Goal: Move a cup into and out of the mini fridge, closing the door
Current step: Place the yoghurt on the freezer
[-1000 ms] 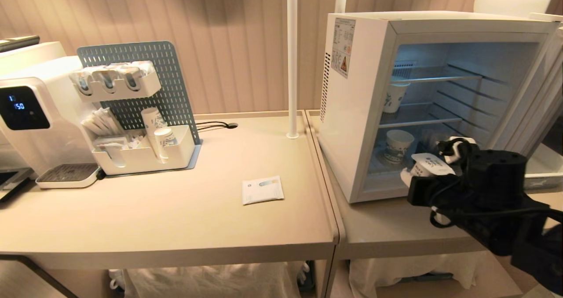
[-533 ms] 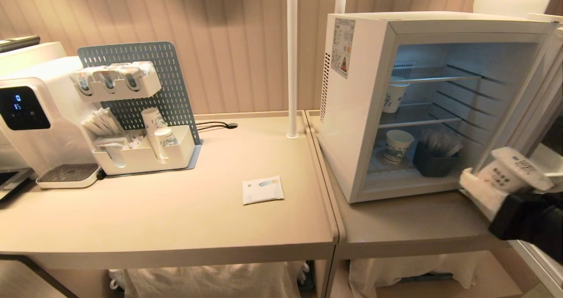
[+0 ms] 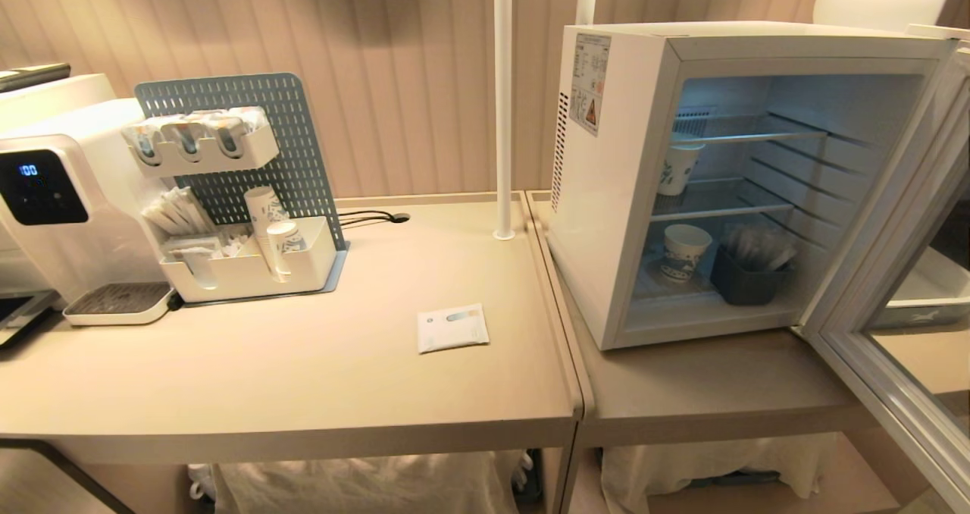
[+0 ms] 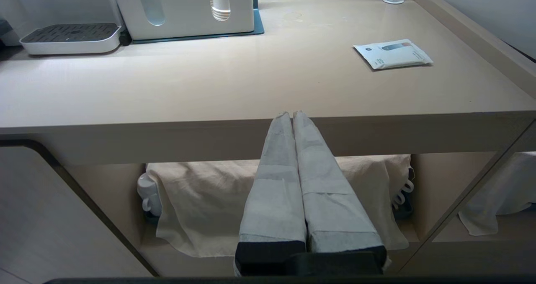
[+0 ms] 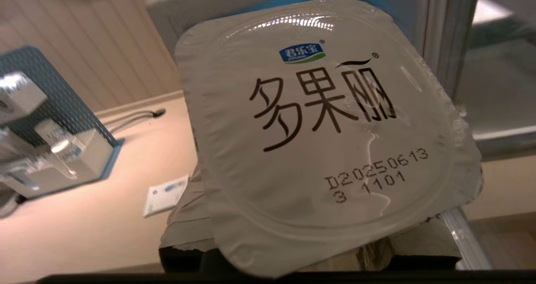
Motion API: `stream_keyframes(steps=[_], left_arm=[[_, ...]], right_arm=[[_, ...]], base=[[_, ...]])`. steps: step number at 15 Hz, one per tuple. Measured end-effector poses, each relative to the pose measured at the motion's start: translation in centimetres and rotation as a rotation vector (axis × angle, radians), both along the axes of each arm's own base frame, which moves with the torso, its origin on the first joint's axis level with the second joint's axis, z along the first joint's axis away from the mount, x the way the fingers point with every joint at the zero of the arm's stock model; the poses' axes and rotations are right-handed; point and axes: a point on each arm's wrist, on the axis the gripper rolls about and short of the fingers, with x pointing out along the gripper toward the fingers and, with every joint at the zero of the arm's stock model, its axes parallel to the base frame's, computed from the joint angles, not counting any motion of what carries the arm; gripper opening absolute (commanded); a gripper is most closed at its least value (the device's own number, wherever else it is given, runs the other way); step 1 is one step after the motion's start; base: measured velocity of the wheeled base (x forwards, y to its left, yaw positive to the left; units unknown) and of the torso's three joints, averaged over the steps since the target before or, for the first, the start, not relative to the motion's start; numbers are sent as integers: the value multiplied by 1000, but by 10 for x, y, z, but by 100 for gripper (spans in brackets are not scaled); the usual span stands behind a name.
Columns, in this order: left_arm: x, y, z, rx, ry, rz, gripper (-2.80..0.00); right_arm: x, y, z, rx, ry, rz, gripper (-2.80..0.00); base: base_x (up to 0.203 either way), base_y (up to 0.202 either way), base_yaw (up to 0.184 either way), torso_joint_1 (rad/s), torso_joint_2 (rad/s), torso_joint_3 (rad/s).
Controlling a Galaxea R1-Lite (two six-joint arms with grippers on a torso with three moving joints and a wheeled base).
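Right wrist view: the cup [image 5: 326, 137] fills the picture, its sealed foil top facing the camera, with the right claw [image 5: 310, 254] clamped on its body beneath the flared rim; only a padded finger [image 5: 188, 229] shows below the lid. The cup is outside the mini fridge [image 3: 606, 195], held in the air off its open front, out of the head view. The door [image 3: 894, 347] stands swung wide on the fridge's right side.

Judgement on handling: the tub is thin plastic, light, and likely to dent under hard pressure; the foil seal is the fragile part and should not be pressed. The tapered wall is smooth and could slip downward, so the sound hold is around the body just under the rim, where the flare acts as a stop. Keep it upright when setting down.

The left claw [image 4: 293, 120] is parked below the front edge of the surface [image 4: 209, 87], fingers pressed together, holding nothing.
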Motion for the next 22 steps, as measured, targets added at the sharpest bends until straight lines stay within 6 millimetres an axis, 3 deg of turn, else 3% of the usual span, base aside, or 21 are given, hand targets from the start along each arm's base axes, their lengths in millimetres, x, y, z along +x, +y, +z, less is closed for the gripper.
stream_keyframes(steps=[5,7,11,13,15,17,22], left_arm=[[0,0,0,0,0,0,-280],[0,0,0,0,0,0,-280],[0,0,0,-2,0,1,-280],[0,0,0,-1,0,1,-280],[0,0,0,-2,0,0,-280],[0,0,0,-1,0,1,-280],[0,0,0,-1,0,0,-280]], right_arm=[[3,2,90,10,-20,-14,-280],[26,18,112,-61,30,-26,-280],[115,62,112,-237,79,-113,-280],[159,68,107,-252,51,-136,-280],[190,69,101,-240,22,-152,-280],[205,70,95,-239,30,-161,-280],[218,73,87,-249,50,-155,-280]], base=[[0,0,0,0,0,0],[0,0,0,0,0,0],[0,0,0,0,0,0],[0,0,0,0,0,0],[0,0,0,0,0,0],[120,0,0,-2,-5,5],[115,0,-2,2,5,0]])
